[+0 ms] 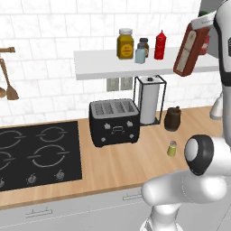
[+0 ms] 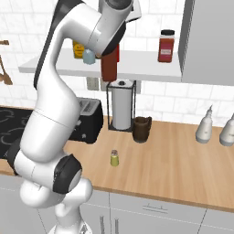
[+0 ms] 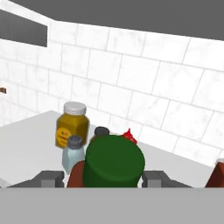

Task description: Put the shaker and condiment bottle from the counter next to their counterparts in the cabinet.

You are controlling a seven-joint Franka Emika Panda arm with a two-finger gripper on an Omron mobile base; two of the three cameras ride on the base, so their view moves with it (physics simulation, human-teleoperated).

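a: hand view first. why does the green cap of the condiment bottle (image 3: 114, 161) sit dead centre?
b: the end effector (image 3: 101, 179) is clamped on the bottle's body, one finger (image 3: 48, 178) on each side, so the camera looks along the bottle's length.
a: why carried so high?
b: left base view shows it tilted, in the air by the right end of the cabinet (image 1: 99, 67), not yet set down. its counterpart, the red squeeze bottle (image 1: 160, 45), stands there beside the pale blue shaker (image 1: 140, 53) and a mustard-yellow jar (image 1: 125, 43).
a: and the shaker (image 1: 172, 148)?
b: upright on the worktop (image 1: 122, 162), near the front edge, apart from the toaster (image 1: 113, 122). judged pending: it goes up second.
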